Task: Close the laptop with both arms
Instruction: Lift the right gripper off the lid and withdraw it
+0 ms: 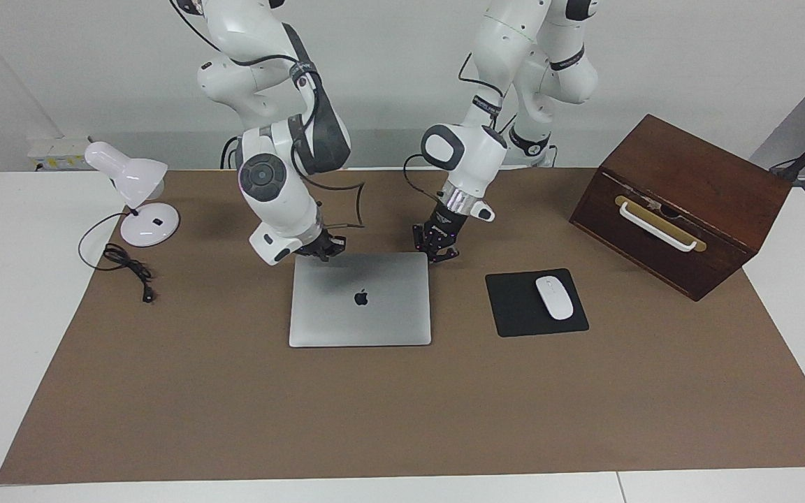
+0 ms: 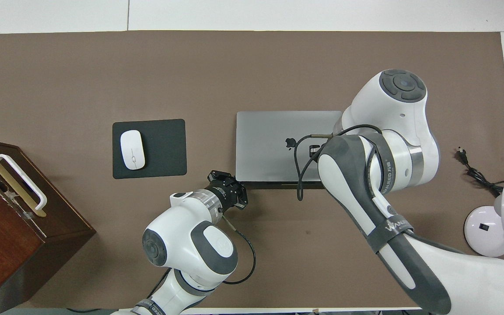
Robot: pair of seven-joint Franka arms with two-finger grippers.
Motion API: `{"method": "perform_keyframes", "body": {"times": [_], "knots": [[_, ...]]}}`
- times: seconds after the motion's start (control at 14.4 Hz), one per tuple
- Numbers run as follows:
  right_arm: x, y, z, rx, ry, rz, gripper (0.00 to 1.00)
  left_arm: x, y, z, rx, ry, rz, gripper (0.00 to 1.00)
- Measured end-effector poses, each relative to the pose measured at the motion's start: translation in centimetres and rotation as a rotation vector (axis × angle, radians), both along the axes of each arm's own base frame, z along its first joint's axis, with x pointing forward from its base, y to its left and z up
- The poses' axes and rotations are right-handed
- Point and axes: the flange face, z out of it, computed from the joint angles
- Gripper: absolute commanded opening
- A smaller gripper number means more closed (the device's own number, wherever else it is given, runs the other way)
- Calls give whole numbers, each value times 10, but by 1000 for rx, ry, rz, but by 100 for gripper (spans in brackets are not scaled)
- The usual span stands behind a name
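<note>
The silver-grey laptop (image 1: 374, 321) lies flat on the brown mat, lid down, with the dark apple logo facing up; it also shows in the overhead view (image 2: 269, 148). My left gripper (image 1: 439, 256) is low at the laptop's corner nearest the robots, toward the left arm's end, and shows in the overhead view (image 2: 234, 197) just off that corner. My right gripper (image 1: 325, 250) is raised over the laptop's edge nearest the robots, at the right arm's end. In the overhead view the right arm's own wrist hides it.
A black mouse pad (image 1: 514, 314) with a white mouse (image 1: 554, 298) lies beside the laptop toward the left arm's end. A brown wooden box (image 1: 689, 195) with a white handle stands past it. A white desk lamp (image 1: 133, 188) and its cable (image 1: 126, 265) are at the right arm's end.
</note>
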Motion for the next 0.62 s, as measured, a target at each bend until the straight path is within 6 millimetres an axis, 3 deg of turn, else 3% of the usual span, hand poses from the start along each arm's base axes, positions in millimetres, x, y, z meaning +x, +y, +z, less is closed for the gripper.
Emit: {"method": "perform_keyframes", "body": {"times": [0.28,0.62], "knots": [[13,-28,33,12,-26,-11,0,9,12,2,2,-6,29,0],[21,-95,91,-16,-119,12,0,17,21,14,-14,-23,55,0]]}}
